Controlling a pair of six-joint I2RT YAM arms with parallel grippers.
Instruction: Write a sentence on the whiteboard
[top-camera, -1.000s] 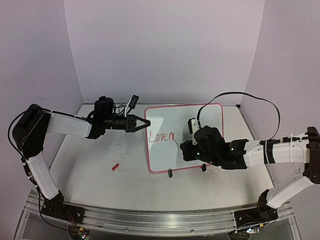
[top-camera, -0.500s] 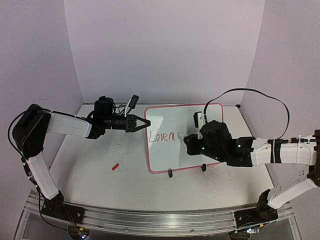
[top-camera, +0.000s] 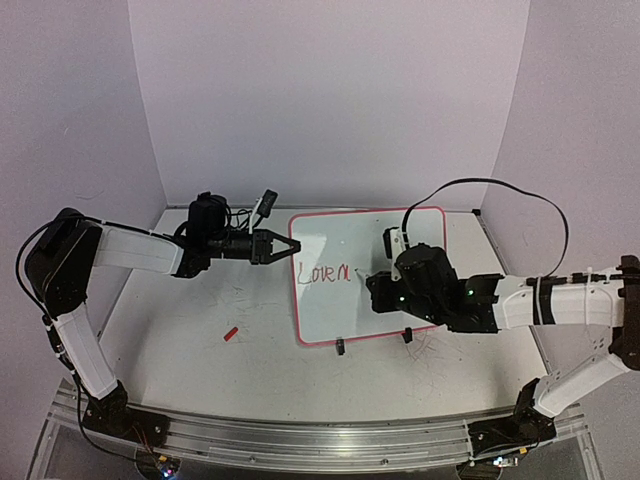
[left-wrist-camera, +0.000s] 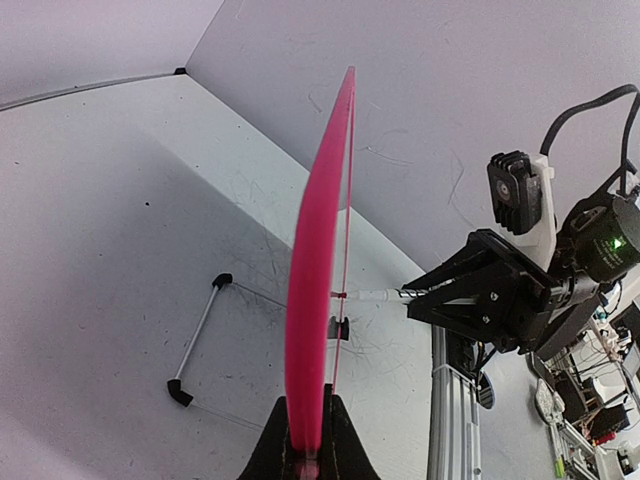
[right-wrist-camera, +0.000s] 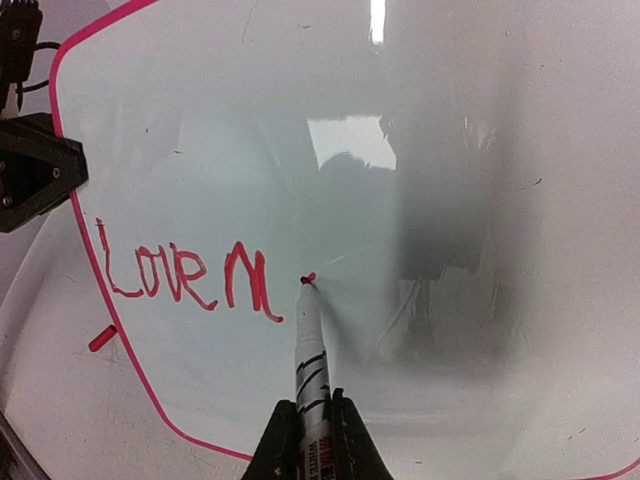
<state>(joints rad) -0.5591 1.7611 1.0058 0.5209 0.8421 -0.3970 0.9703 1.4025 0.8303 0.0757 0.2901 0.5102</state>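
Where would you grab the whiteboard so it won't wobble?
Grip the whiteboard by its pink rim on the left edge, coming from the left, as the left pincer does: it is thin there, so fingers fit over front and back, clear of the writing.

You get bright, even light from overhead. The pale walls take a lilac cast, and shadows on the white bench are faint. In your right wrist view the glossy white, pink-rimmed whiteboard carries a narrow glare strip, a square highlight and a smeared grey reflection. The red handwritten script and white marker are sharp. Your left wrist view bows straight lines towards its edges, and the board's near rim blurs.
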